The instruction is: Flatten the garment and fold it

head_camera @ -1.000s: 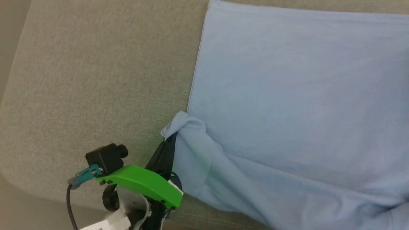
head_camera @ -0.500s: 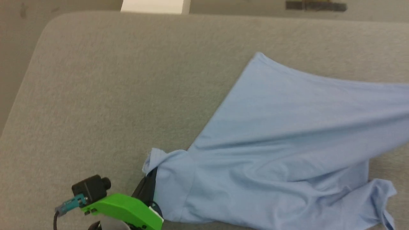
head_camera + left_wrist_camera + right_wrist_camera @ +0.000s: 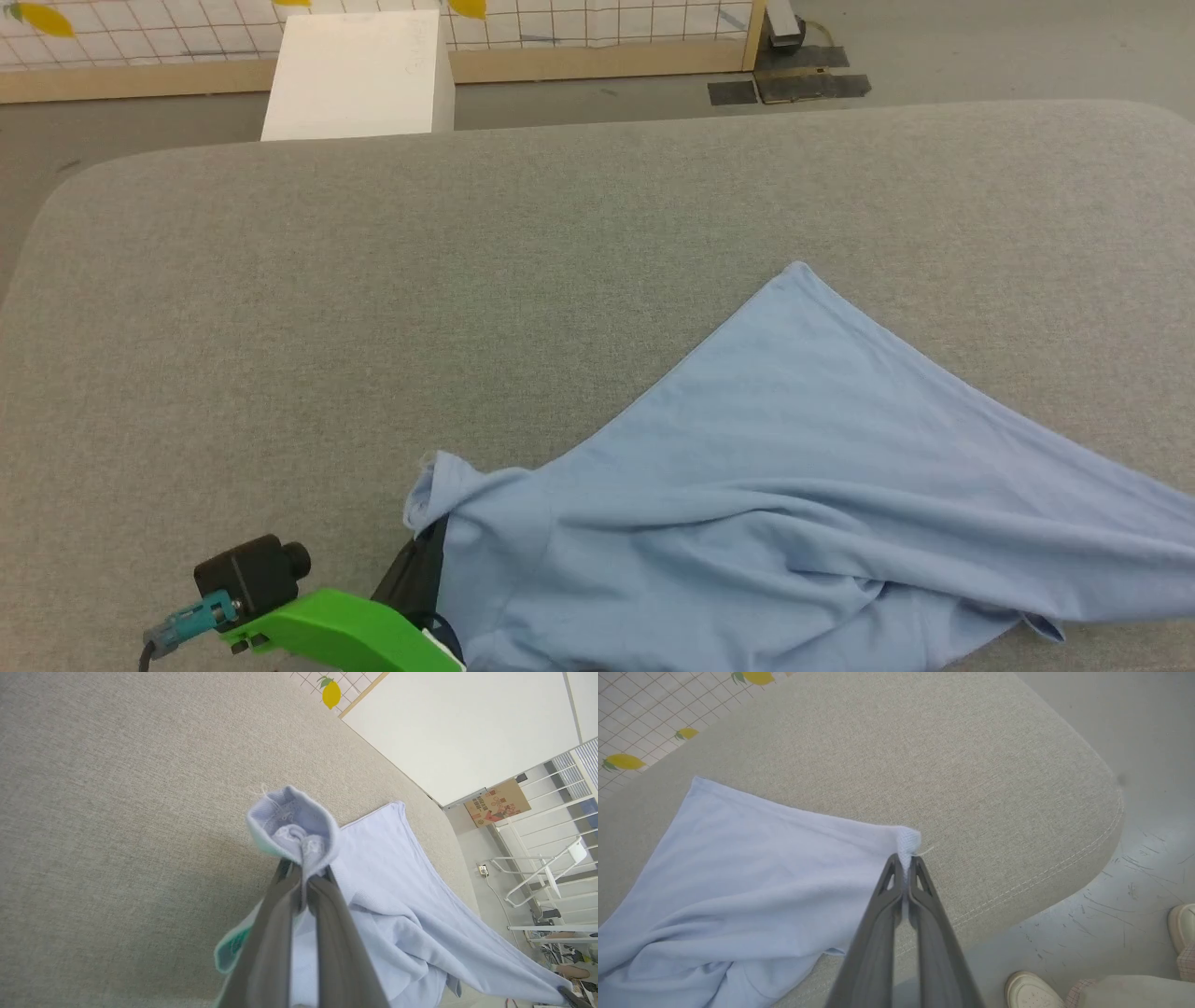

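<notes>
Open table (image 3: 280, 327) left of garment (image 3: 794, 485); shoes (image 3: 1031, 991) seemingly beside edge.

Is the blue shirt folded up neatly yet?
No. The garment is neither folded nor flat: it lies rumpled on the grey surface, pinched by the left gripper and right gripper.

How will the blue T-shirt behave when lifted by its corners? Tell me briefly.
Probably floppy: the T-shirt sags in folds between the left pincer and right pincer. Likely light: small pinches of cloth hold its corners. It may drag, not slide, on the textured grey surface.
</notes>
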